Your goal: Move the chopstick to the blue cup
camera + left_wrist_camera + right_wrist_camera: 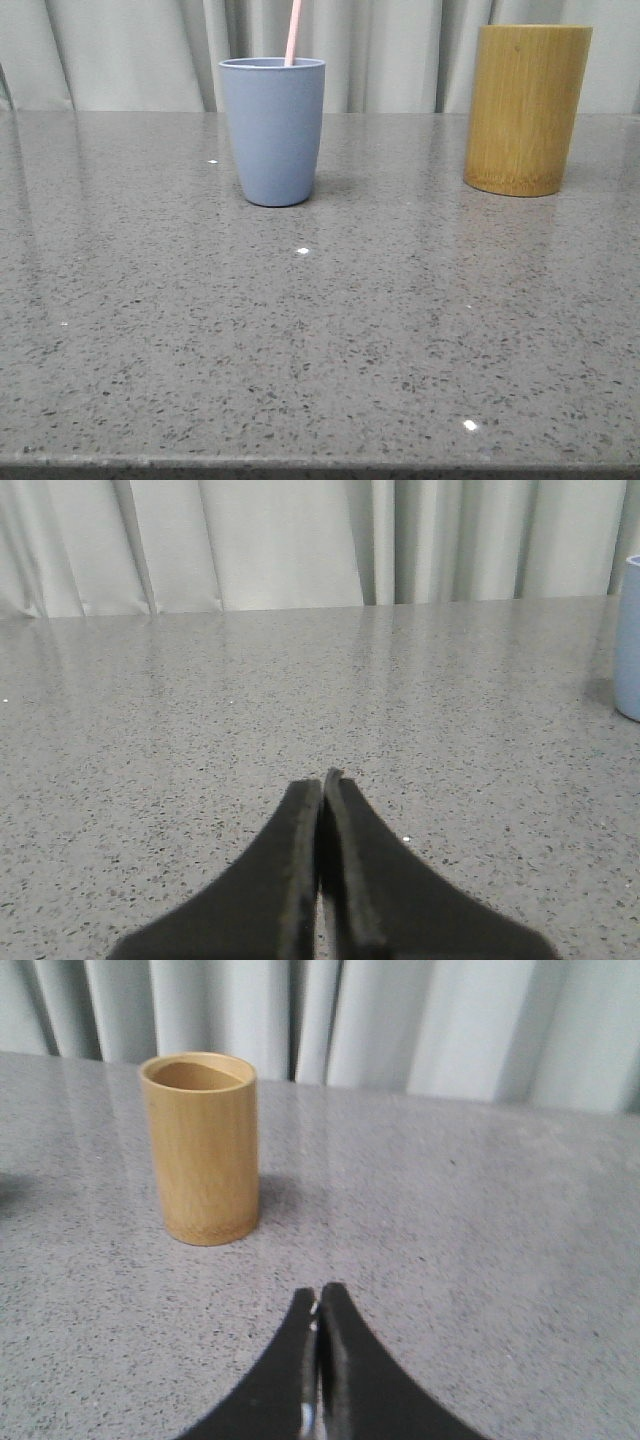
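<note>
The blue cup (273,130) stands upright at the back of the grey table, left of centre. A pale pink chopstick (293,32) pokes out of it and runs up past the frame's top. An edge of the same cup (629,635) shows in the left wrist view. My left gripper (322,780) hovers low over bare table, shut with nothing between its fingers. The right gripper (318,1295) is also shut and empty, a short way from the bamboo holder. Neither gripper shows in the front view.
A yellow-brown bamboo cylinder (526,108) stands at the back right; the right wrist view looks into its open top (200,1145), where nothing shows. Pale curtains hang behind the speckled table (320,330), whose front edge runs along the bottom of the front view.
</note>
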Robot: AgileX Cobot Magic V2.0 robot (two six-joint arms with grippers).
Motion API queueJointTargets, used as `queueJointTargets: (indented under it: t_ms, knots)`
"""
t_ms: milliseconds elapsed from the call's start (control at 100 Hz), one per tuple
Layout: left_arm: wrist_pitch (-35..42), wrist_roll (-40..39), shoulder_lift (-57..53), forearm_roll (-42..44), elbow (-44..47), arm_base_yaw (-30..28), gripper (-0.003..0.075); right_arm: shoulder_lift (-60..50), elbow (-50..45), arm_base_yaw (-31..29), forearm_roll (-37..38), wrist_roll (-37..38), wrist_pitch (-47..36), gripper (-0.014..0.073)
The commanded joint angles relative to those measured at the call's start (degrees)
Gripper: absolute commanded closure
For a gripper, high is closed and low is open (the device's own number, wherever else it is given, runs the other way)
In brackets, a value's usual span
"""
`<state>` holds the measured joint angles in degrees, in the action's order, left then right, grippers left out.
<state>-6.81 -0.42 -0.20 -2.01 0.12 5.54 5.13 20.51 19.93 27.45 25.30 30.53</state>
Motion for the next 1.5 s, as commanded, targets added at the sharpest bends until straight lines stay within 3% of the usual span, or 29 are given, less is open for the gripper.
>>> queueJointTargets:
  t_ms: [0, 200, 400, 650, 1490]
  knots:
    - [4.4, -0.5, -2.0, 0.1, 0.5, -0.1, 0.0739, -3.7, -2.8, -2.5, 0.2, -2.6, -9.0, 0.0662]
    - [4.4, -0.5, -2.0, 0.1, 0.5, -0.1, 0.0739, -6.6, -10.3, -12.4, -10.3, -8.7, -15.3, 0.0662]
    - [4.4, -0.5, -2.0, 0.1, 0.5, -0.1, 0.0739, -6.6, -16.8, -19.7, -22.4, -18.1, -26.9, 0.0662]
    - [4.4, -0.5, -2.0, 0.1, 0.5, -0.1, 0.0739, -6.9, -22.2, -20.0, -22.6, -18.3, -30.9, 0.0662]
    - [4.4, -0.5, -2.0, 0.1, 0.5, -0.1, 0.0739, -6.9, -22.1, -20.0, -22.5, -18.3, -30.2, 0.0662]
